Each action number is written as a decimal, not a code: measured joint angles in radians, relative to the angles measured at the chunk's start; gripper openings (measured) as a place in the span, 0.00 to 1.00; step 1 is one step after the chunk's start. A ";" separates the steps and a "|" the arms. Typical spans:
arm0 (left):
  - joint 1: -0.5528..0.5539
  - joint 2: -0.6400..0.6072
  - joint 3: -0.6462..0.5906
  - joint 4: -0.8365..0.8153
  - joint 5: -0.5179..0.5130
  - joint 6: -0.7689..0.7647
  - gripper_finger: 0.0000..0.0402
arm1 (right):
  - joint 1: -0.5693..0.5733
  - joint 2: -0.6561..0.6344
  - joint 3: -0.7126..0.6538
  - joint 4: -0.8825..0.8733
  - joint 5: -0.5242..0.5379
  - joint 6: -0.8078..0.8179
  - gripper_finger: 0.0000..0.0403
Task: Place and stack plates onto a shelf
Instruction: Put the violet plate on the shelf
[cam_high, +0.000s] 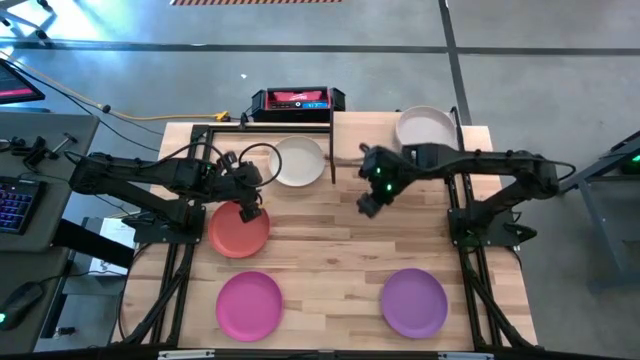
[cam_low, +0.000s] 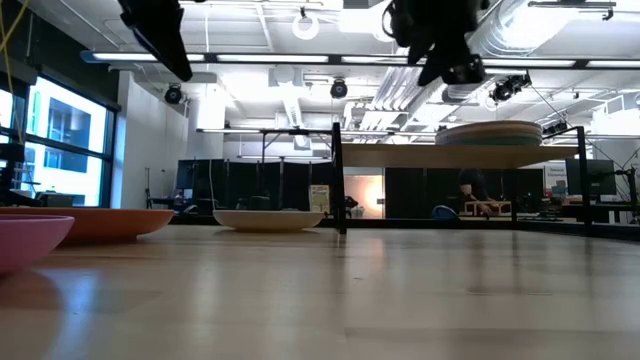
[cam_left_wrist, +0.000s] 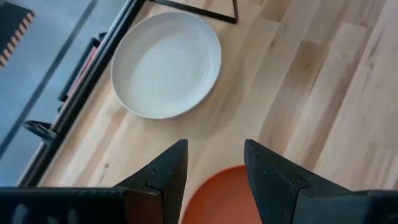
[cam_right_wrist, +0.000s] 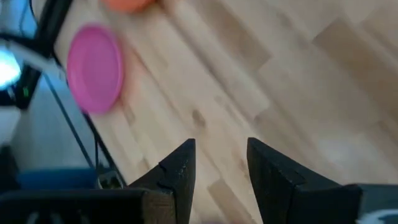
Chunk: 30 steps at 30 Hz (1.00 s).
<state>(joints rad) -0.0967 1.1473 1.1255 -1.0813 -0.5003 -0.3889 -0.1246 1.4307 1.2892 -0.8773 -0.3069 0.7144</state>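
A coral red plate (cam_high: 240, 230), a magenta plate (cam_high: 249, 304) and a purple plate (cam_high: 414, 302) lie flat on the tabletop. A white plate (cam_high: 297, 161) rests on the table at the far side, left of the shelf's black post. The shelf (cam_low: 400, 156) carries a stack of plates (cam_high: 425, 127) with a pale one on top (cam_low: 487, 133). My left gripper (cam_high: 250, 205) hangs open above the coral plate's far edge (cam_left_wrist: 217, 193), well off the table. My right gripper (cam_high: 370, 205) hangs open over bare wood near the table's middle, in front of the shelf.
A black and red box (cam_high: 297, 99) sits beyond the table's far edge. The shelf's black post (cam_low: 338, 175) stands between the white plate and the raised panel. Bare wood lies between the magenta and purple plates. Black frame rails run along both table sides.
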 joint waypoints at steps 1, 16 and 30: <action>0.000 0.000 0.000 0.000 0.005 -0.004 0.37 | 0.024 0.000 0.000 -0.008 0.000 0.000 0.31; 0.000 0.000 0.000 0.003 0.020 -0.075 0.37 | 0.274 0.015 -0.033 -0.025 0.017 0.019 0.31; 0.000 0.006 -0.001 0.010 0.020 -0.198 0.37 | 0.431 0.088 -0.092 -0.023 0.070 -0.165 0.31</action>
<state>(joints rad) -0.0967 1.1537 1.1248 -1.0718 -0.4802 -0.5867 0.3060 1.5185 1.1969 -0.9005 -0.2372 0.5498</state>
